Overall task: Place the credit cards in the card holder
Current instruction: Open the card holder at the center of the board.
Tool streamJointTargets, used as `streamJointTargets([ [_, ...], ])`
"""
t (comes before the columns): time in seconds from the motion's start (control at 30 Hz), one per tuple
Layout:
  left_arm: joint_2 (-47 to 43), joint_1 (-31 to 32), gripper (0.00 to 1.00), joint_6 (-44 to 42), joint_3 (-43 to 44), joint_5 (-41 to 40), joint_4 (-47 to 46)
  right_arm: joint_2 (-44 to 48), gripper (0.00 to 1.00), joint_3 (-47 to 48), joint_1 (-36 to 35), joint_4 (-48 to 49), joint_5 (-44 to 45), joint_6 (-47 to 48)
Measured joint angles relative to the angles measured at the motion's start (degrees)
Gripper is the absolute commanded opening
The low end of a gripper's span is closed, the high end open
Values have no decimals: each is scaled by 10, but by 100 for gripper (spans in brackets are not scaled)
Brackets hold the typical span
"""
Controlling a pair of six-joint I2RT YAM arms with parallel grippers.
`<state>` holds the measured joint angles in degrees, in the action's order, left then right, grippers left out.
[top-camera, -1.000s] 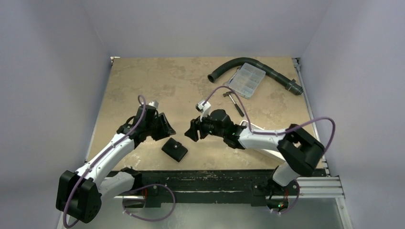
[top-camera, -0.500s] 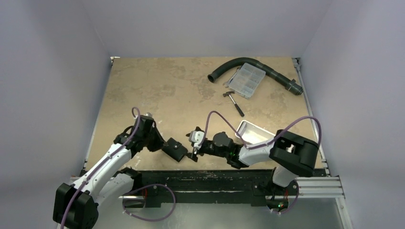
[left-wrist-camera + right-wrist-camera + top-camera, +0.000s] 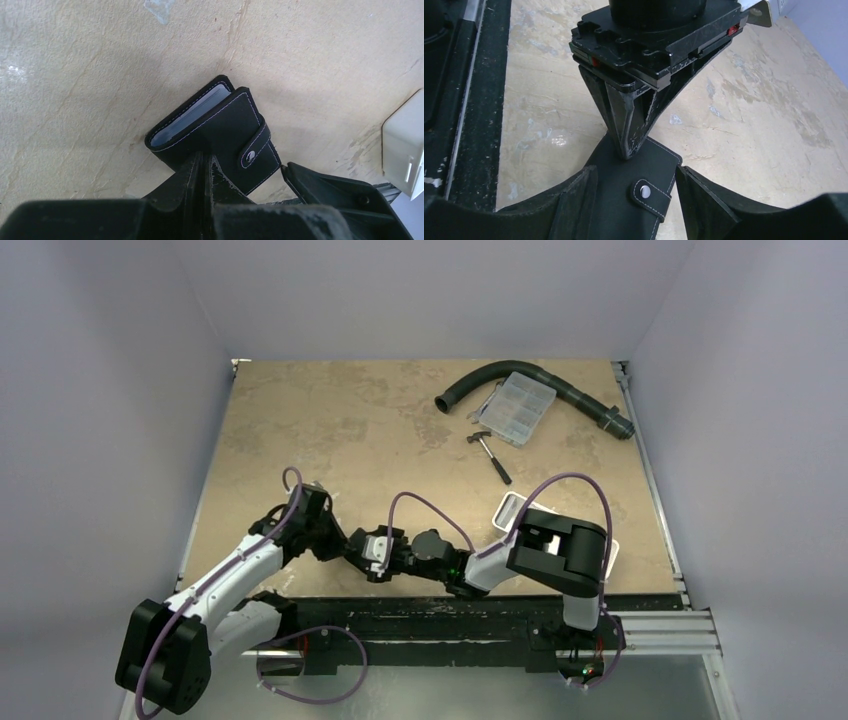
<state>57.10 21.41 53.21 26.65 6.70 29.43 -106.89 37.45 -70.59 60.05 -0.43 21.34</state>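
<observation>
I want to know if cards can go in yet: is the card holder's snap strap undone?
No: the left wrist view shows the strap folded over the cover of the card holder, snap fastened.

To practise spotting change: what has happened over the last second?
Both arms swung in toward the near edge. The left gripper closed on an edge of the card holder; the right gripper, jaws open, came to straddle it. The card holder barely shifted; hose, compartment box, hammer and white tray stayed put.
</observation>
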Motion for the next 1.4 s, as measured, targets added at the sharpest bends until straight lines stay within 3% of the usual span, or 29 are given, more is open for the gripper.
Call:
streamJointTargets([
  [0.07, 0, 0, 0, 3, 0, -1, 0, -12, 57, 11, 0, -1, 1, 2],
  [0.5, 4, 2, 0, 27, 3, -14, 8, -49, 49, 44, 2, -18, 40, 1],
  [0.63, 8, 5, 0, 29, 6, -18, 10, -54, 33, 45, 1, -15, 75, -4],
  [0.73, 13, 5, 0, 33, 9, -21, 8, -69, 15, 56, -4, -10, 109, -9],
  [0.83, 19, 9, 0, 37, 12, -27, 7, -80, 11, 67, -8, -5, 148, -17],
  [0.9, 24, 12, 0, 43, 16, -33, 7, -78, 0, 66, -9, 0, 162, -31],
  [0.97, 29, 16, 0, 47, 20, -38, 11, -74, 0, 60, -7, 4, 163, -52],
  [1.13, 41, 20, 0, 50, 29, -45, 17, -54, 0, 59, 20, -23, 117, -138],
  [1.4, 40, 32, 0, 58, 31, -60, 19, -30, 0, 63, 174, -100, -60, -342],
])
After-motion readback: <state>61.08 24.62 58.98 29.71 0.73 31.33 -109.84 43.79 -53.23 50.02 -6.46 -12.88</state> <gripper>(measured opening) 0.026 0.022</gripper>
